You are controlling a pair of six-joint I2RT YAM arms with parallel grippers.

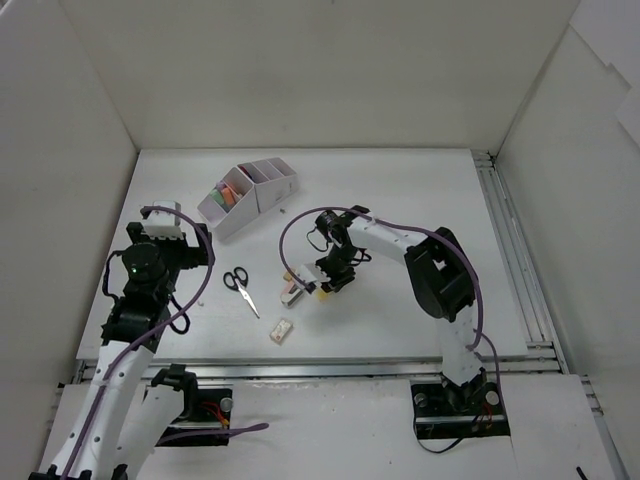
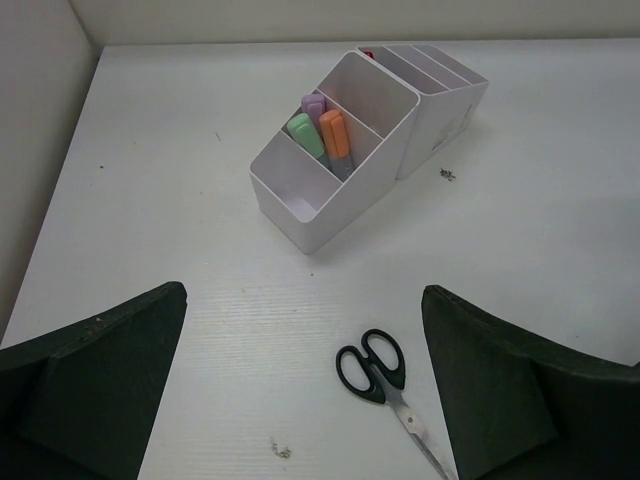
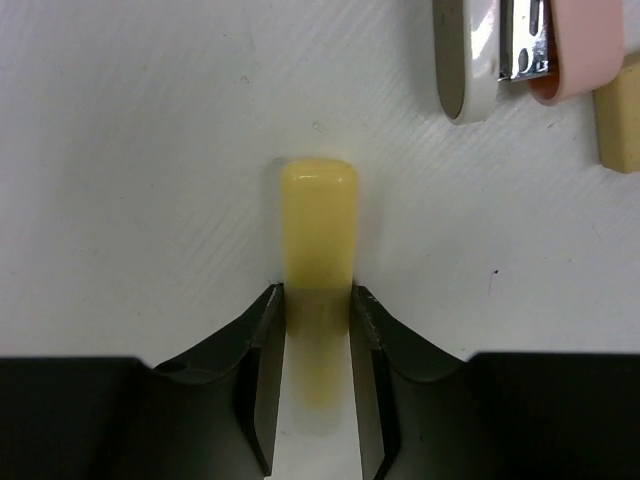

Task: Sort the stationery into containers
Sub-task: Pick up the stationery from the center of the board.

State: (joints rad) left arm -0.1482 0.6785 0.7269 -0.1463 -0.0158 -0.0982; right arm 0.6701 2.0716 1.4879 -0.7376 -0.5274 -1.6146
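Observation:
My right gripper (image 3: 317, 300) is low on the table, its two fingers pressed against the sides of a yellow highlighter (image 3: 318, 220) that lies flat and points away from me. In the top view that right gripper (image 1: 322, 285) is at the table's middle. The pale organizer (image 1: 250, 190) stands at the back left, and its container compartments (image 2: 330, 190) hold green (image 2: 305, 133), orange (image 2: 335, 135) and purple (image 2: 313, 104) highlighters. Black-handled scissors (image 2: 385, 385) lie between the wide-open fingers of my left gripper (image 2: 305, 300), well below them.
A white and pink stapler-like item (image 3: 500, 50) and a beige eraser (image 3: 620, 125) lie just beyond the yellow highlighter to the right. A small pale block (image 1: 281, 329) rests near the table's front edge. White walls enclose the table.

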